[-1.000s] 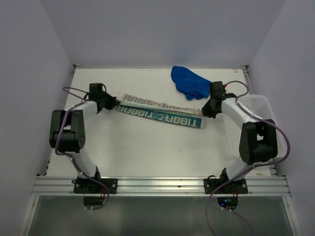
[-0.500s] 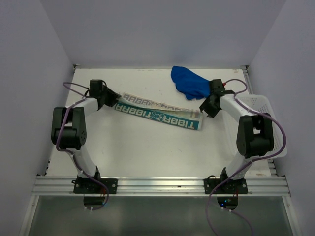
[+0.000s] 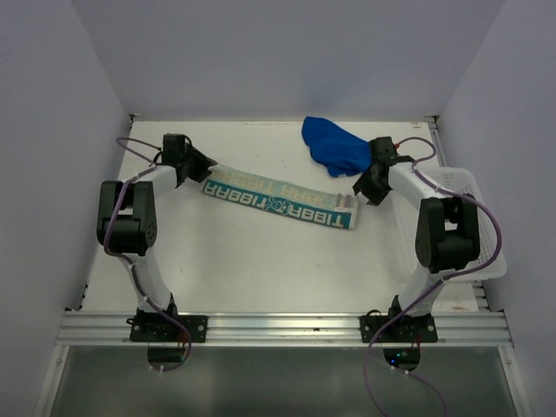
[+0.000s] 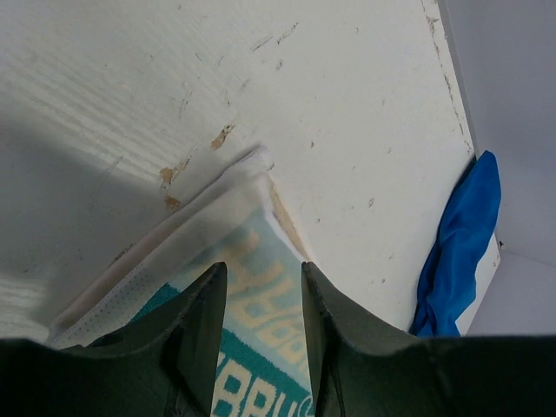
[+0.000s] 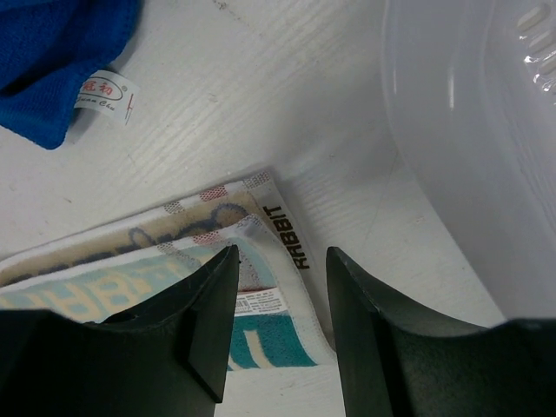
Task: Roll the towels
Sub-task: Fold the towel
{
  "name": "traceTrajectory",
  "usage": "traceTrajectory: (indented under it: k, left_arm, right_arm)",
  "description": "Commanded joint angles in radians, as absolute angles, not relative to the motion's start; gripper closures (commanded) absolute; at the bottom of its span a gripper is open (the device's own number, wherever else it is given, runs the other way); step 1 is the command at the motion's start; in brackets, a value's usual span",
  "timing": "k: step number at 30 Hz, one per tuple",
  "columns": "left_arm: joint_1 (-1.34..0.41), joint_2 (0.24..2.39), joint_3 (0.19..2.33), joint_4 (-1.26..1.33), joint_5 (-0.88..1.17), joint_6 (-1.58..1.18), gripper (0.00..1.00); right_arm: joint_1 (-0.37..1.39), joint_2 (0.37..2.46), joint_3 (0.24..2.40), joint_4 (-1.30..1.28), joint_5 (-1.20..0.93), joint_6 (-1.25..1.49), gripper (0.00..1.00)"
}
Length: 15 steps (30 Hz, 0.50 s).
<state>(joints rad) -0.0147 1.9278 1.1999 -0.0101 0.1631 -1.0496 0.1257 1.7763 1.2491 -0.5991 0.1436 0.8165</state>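
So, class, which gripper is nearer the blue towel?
Right. The right gripper is over the right end of the patterned towel, just on the near side of the blue towel. The left gripper is at the patterned towel's opposite, left end.

Left wrist cam: left gripper [image 4: 261,274] covers near part of patterned towel [image 4: 252,252], rest cut by btm edge; lettering shows only in bits, can't read. Blue towel [image 4: 460,243]: lower end goes behind a finger. Right wrist cam: blue towel cut by top & left edges, its tag [image 5: 104,97] print too small to read. Patterned towel runs off left edge, near part under right gripper [image 5: 282,254]; care label [image 5: 258,303] text illegible. White basket [image 5: 469,130] blurred, cut by top & right edges. Top cam: right arm [image 3: 439,234] hides part of basket; can't tell if fingertips touch cloth.
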Motion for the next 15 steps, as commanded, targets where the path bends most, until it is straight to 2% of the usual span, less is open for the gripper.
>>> traceTrajectory:
  k: [1,10,13,15]
  left_arm:
    - [-0.015,1.96,1.258,0.003,0.161,-1.012,0.56]
    - [-0.012,1.958,1.292,0.005,0.172,-0.96,0.52]
    - [-0.012,1.895,1.289,-0.032,0.143,-0.913,0.48]
    - [-0.012,1.852,1.287,-0.047,0.115,-0.861,0.41]
  right_arm:
    - [0.117,1.795,1.293,-0.612,0.16,0.796,0.51]
    - [0.114,1.789,1.339,-0.612,0.112,0.726,0.5]
    - [0.114,1.764,1.336,-0.611,0.066,0.693,0.48]
    - [0.115,1.727,1.312,-0.611,0.046,0.661,0.46]
